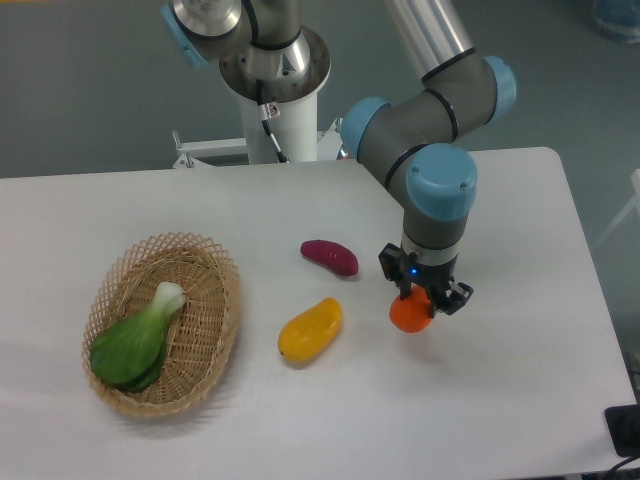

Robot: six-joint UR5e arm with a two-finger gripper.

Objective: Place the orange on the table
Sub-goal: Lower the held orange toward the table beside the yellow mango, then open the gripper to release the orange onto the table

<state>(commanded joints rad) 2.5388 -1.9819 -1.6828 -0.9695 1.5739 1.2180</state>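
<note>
- Hiding the top of the orange [408, 314], the gripper [424, 298] sat right of frame centre, fingers clamped on the fruit from above.
- Orange's lower half showed; it hung clear above the table [500, 400].
- Fingertips mostly lost against the fruit and dark gripper body.
- Arm was cut off at the top of the frame; a dark object [624, 430] was clipped at the lower right corner.
- Purple sweet potato [330, 256] lay near, up-left of the orange; yellow mango-like fruit [310, 330] lay left of it, both apart from it.
- Wicker basket [215, 330] at left held a green vegetable [138, 340].
- Bare white tabletop stretched right of and below the orange; right table edge was well apart from it.
</note>
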